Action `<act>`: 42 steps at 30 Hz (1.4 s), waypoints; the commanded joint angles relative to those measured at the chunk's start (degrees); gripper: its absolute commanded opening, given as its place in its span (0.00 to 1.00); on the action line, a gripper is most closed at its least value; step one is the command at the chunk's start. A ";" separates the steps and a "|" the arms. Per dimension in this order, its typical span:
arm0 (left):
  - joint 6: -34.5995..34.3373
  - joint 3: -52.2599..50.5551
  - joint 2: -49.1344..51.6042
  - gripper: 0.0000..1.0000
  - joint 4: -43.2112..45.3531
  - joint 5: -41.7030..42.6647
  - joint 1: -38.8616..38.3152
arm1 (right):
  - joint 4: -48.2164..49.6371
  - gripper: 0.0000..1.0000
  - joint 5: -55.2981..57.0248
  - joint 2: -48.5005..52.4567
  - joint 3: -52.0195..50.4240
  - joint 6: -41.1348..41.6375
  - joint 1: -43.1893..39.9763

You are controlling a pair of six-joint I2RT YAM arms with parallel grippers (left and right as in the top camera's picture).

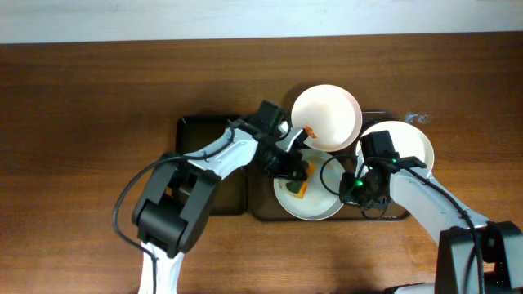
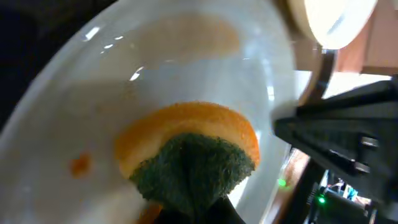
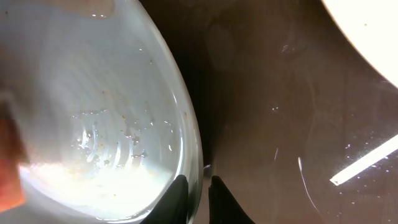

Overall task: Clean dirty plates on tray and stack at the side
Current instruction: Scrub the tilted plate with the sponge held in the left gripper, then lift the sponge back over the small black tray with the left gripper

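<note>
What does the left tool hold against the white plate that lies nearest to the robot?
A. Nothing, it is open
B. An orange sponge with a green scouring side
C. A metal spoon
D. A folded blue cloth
B: the left wrist view shows the left tool shut on a sponge, orange with a green scouring side, against the white plate.
</note>
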 commanded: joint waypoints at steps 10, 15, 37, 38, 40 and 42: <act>-1.55 1.49 -1.64 0.00 -4.85 -21.57 1.18 | -0.02 0.15 0.76 0.50 -0.24 -1.62 0.46; -1.16 1.57 -5.62 0.00 -7.21 -28.06 1.18 | -0.02 0.15 0.76 0.50 -0.24 -1.62 0.46; -1.86 -6.03 -18.21 0.00 -18.62 -48.24 14.58 | -0.63 0.07 -0.17 0.48 -0.22 -1.62 0.46; -1.84 -6.60 -16.68 0.00 -16.35 -48.37 14.58 | -0.72 0.04 -0.96 0.48 -0.22 -1.62 0.48; -1.81 -6.60 -14.56 0.00 -13.62 -48.94 14.58 | -0.70 0.04 -1.01 0.13 -0.20 -1.64 0.46; -1.84 -6.60 -13.03 0.00 -11.78 -49.77 14.71 | -2.16 0.04 -0.96 -1.14 0.61 -2.14 0.48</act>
